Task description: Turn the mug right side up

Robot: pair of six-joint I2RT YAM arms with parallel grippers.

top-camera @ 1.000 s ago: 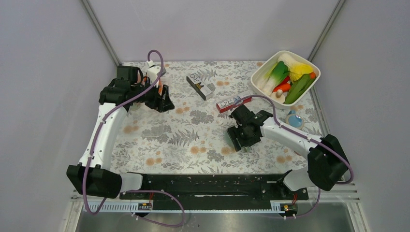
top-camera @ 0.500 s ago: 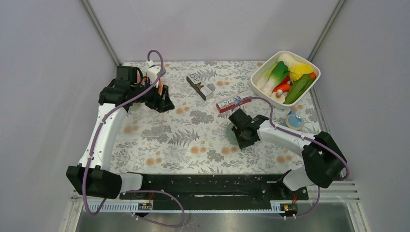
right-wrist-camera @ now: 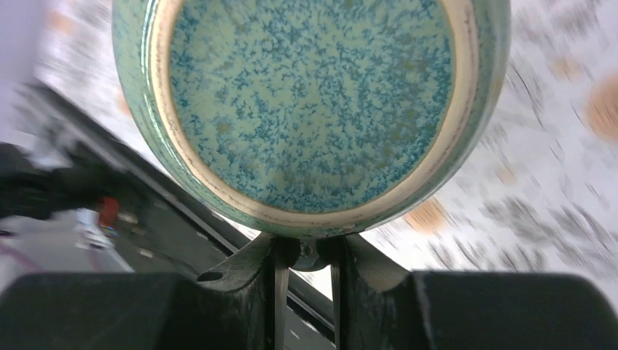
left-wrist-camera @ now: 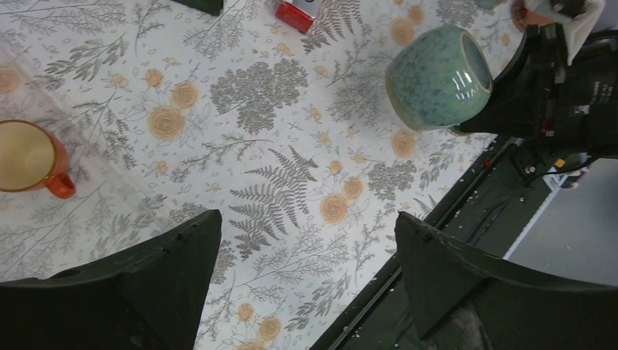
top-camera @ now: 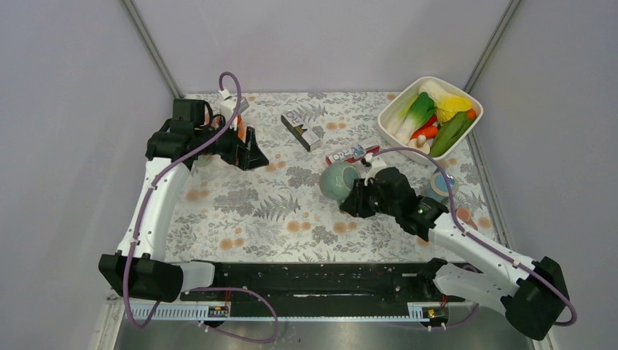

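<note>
Mug (right-wrist-camera: 310, 109) rim partly behind right fingers (right-wrist-camera: 244, 268), blurred table (right-wrist-camera: 554, 146) beyond

Plain pale walls (top-camera: 328, 44) enclose a table (top-camera: 291, 211) covered by a fern-and-flower patterned cloth (top-camera: 240, 219), under soft even light

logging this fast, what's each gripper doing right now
Left gripper: open, holding nothing.
Right gripper: closed on the green mug.
</note>
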